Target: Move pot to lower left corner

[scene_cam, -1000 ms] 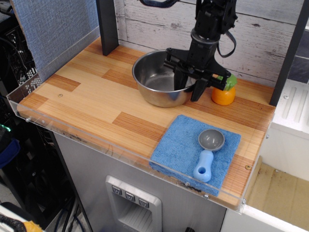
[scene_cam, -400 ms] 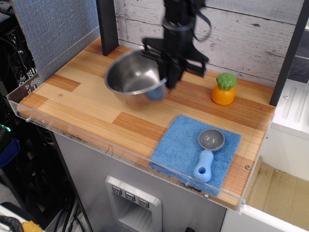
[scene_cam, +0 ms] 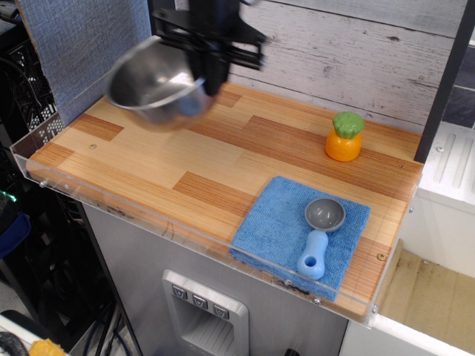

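Note:
The pot [scene_cam: 152,83] is a wide shiny steel bowl, blurred by motion, held in the air above the back left part of the striped wooden tabletop. My black gripper [scene_cam: 204,74] comes down from the top of the view and is shut on the pot's right rim. The pot tilts slightly. The lower left corner [scene_cam: 44,159] of the tabletop, edged by a clear acrylic rim, lies in front of and to the left of the pot, with nothing on it.
An orange toy with a green top [scene_cam: 344,137] stands at the back right. A blue cloth [scene_cam: 289,226] lies at the front right with a grey-and-blue scoop [scene_cam: 319,233] on it. A dark post [scene_cam: 165,44] and a grey panel [scene_cam: 82,44] stand behind and left.
The gripper has lifted the pot off the table's back middle and carried it left, away from the orange toy, up over the back left of the table.

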Motion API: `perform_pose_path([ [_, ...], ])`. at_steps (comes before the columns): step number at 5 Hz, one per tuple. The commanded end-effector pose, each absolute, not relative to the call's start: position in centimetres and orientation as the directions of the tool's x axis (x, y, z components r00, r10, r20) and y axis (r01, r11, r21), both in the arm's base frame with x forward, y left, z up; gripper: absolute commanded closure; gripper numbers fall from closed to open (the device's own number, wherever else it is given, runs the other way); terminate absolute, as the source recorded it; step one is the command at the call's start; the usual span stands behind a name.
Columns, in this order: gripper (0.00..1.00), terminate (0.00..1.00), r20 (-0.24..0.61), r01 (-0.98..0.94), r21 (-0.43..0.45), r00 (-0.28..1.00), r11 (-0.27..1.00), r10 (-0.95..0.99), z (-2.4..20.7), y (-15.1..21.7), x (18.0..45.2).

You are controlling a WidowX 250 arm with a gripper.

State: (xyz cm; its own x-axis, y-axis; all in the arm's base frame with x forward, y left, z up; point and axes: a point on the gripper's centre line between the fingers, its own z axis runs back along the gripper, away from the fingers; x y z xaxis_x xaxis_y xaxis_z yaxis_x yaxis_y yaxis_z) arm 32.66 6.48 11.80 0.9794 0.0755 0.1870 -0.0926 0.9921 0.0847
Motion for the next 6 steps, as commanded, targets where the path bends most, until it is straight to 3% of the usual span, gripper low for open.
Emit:
perform_pose_path([
  [1,1.0,0.0,0.191,-0.175,0.115,0.97,0.978,0.151,12.3,12.6,30.1],
  [3,1.0,0.0,0.142,-0.174,0.16,0.978,0.972,0.152,9.2,15.2,29.9],
  [4,1.0,0.0,0.109,-0.151,0.169,0.985,0.974,0.134,7.1,14.9,30.8],
  [6,1.0,0.0,0.07,-0.117,0.171,0.992,0.978,0.107,5.1,13.1,32.0],
])
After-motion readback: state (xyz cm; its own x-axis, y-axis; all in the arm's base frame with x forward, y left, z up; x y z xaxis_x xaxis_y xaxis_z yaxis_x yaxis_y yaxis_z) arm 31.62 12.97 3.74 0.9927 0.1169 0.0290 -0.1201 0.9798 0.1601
